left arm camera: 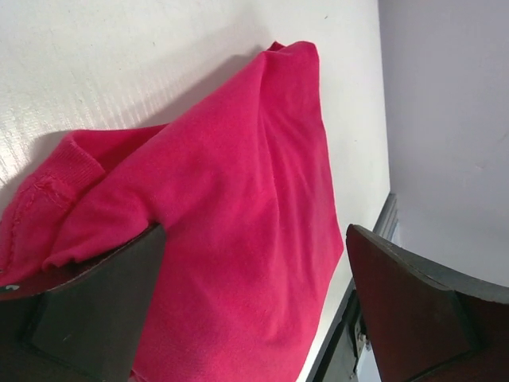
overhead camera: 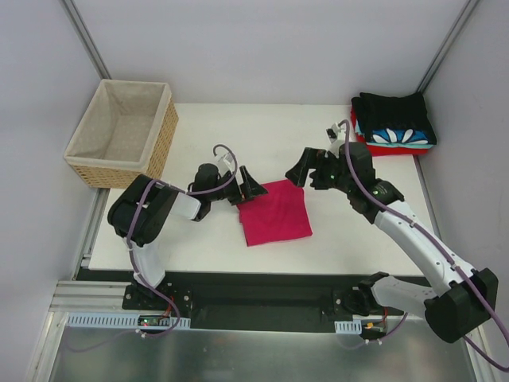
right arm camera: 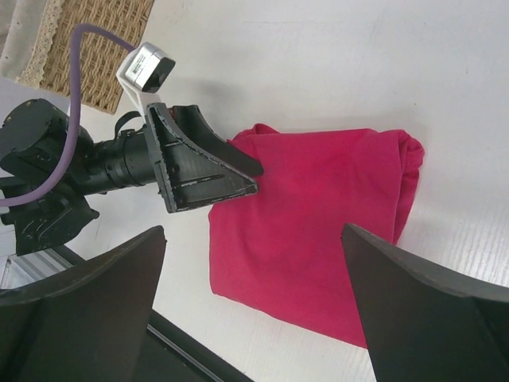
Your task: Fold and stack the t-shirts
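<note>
Left end effector (overhead camera: 247, 185) and right end effector (overhead camera: 306, 173) sit spread at far corners of the folded crimson tee (overhead camera: 274, 215), the right one high above it.

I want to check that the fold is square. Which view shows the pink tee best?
Top external: the tee lies whole in view, its outline almost unobstructed. Left wrist gives only a close, cropped patch of it. Right wrist shows most of it, with one near corner hidden.
</note>
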Controlling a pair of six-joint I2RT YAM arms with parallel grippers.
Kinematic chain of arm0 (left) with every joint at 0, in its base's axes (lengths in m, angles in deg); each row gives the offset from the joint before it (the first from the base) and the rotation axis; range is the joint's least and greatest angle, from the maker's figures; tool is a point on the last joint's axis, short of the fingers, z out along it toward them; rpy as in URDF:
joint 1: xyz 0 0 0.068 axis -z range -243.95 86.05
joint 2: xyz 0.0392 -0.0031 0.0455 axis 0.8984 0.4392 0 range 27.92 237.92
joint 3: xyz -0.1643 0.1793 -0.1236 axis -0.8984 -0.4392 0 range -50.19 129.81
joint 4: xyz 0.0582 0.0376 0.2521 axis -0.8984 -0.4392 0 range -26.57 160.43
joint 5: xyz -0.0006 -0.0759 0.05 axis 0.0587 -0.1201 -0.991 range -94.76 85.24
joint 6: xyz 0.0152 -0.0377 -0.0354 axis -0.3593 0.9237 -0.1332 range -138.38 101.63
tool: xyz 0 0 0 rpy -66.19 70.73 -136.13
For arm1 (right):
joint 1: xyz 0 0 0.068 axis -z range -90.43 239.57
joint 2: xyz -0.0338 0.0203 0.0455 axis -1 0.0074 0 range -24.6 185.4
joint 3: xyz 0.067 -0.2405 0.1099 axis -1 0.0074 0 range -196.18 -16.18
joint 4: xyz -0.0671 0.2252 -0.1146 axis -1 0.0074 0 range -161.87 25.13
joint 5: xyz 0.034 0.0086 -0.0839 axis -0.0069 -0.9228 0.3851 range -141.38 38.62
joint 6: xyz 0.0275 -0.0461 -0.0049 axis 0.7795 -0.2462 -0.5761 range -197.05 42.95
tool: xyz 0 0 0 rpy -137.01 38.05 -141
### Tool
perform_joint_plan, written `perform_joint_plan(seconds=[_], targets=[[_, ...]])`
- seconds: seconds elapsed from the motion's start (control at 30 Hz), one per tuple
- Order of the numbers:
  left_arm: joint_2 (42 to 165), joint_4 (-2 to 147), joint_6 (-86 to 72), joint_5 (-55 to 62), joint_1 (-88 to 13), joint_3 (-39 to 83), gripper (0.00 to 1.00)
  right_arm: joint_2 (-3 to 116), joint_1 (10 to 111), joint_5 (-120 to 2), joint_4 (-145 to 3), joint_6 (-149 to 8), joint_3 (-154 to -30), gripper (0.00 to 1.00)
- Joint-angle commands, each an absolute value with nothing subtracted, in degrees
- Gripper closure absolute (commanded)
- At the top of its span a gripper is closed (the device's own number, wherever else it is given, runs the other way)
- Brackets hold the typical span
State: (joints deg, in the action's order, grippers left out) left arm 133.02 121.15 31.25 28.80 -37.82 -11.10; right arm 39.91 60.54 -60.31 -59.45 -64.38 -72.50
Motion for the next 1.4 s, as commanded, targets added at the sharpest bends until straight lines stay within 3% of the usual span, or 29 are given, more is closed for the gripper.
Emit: perform_joint_plan(seconds=[0.0, 0.17, 0.3, 0.47, 0.83, 1.1, 1.37], targets=[[133.75, 128.97, 33.57, 31.45, -38.11, -14.59, 0.01, 37.45, 60.31, -57.71, -57.90, -65.80, -72.52, 0.03], [126.20, 124.33, 34.10, 33.04, -38.11, -13.89, 0.01, 39.73, 61.36, -45.87, -53.16, -68.60, -79.17, 0.03], [115.15, 113.44, 32.87, 30.58, -37.93, -11.44, 0.01, 49.64, 65.83, -39.61, -48.49, -70.81, -86.48, 0.03], [110.19, 102.35, 32.08, 31.80, -34.78, -4.58, 0.01, 59.32, 72.50, -34.07, -49.63, -75.02, -93.25, 0.03], [107.12, 98.74, 32.44, 32.60, -29.23, -1.76, 0.01, 82.26, 89.21, -35.73, -53.59, -75.29, -114.94, 0.04], [104.74, 92.41, 29.00, 32.16, -29.23, -1.85, 0.01, 97.90, 94.31, -41.61, -55.17, -74.86, -128.14, 0.04], [110.62, 89.59, 26.54, 33.21, -30.28, 1.84, 0.01, 111.71, 97.57, -46.97, -53.08, -72.66, -141.85, 0.04]])
